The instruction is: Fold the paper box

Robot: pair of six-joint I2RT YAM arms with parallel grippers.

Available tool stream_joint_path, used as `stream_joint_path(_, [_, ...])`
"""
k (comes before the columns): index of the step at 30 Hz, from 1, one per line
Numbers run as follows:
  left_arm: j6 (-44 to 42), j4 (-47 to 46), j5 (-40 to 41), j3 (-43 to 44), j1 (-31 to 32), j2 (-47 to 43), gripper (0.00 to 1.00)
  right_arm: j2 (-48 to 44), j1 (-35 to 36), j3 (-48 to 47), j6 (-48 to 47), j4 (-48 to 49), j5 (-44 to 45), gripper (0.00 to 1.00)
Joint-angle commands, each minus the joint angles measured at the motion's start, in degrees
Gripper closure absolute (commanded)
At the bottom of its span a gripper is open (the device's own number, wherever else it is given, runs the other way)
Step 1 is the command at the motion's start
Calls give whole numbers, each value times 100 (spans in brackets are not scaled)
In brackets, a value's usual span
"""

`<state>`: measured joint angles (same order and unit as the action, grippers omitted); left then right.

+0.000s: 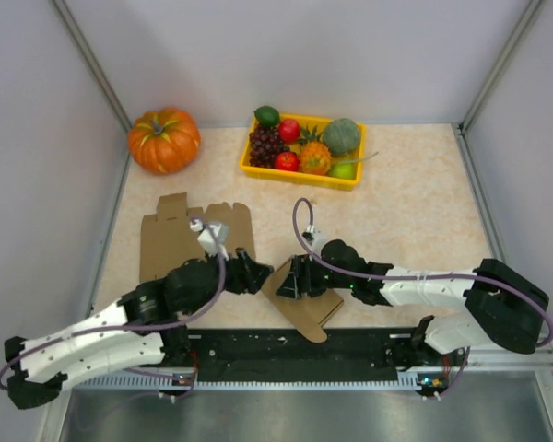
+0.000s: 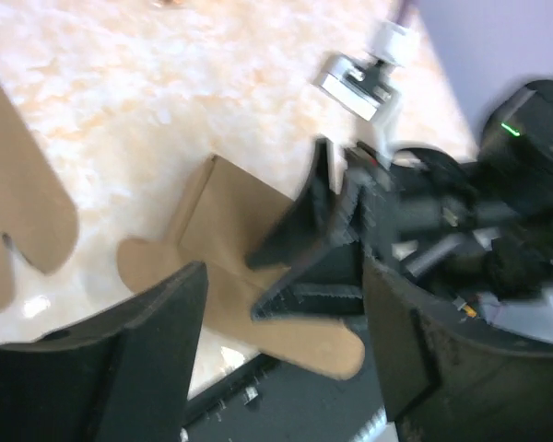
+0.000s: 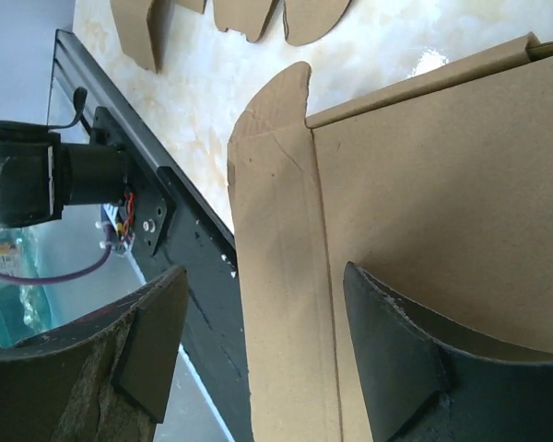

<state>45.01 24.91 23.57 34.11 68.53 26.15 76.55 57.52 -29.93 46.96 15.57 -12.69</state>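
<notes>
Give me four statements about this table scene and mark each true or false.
1. The pumpkin sits at the far left corner of the table. True.
2. The yellow tray is empty. False: it holds fruit.
3. A flat cardboard sheet lies to the left of the partly folded box. True.
4. The left gripper is clamped shut on the box. False: its fingers stand apart with nothing gripped between them.
</notes>
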Motion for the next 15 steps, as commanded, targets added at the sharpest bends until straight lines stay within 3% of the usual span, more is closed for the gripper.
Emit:
stream_joint_path(1, [-685,-1124,-2263,44,-1913,1765,32,-288,-12,49,-458,-866,240,31])
stream_joint_path(2, [-791,-2016,-2852,-235,-2236,2040,33,-516,14,-12,-547,-1211,336,30])
stream_joint_path(4, [-1377,-2646,-3305,-264,-2458,2884,31,-1184,58,-223,-766,-1966,635,22])
stream_joint_path(5, [-1547,-2518,-3211,-38,-2459,3174,29,-1395,58,-284,-802,-2701,845,20])
stream_joint_path(9, [-2154,-2068,-3350,632,-2494,4571,26,-2511,40,-216,-733,-3823,996,14])
stream_joint_path(11, [-2190,-2279,-3464,641,-2503,4837,28,-2961,-12,-75,-295,-4254,1075,14])
stream_joint_path(15, [-1945,-2673,-3561,510,-2503,5128,42,-3479,-179,758,619,-4248,882,28])
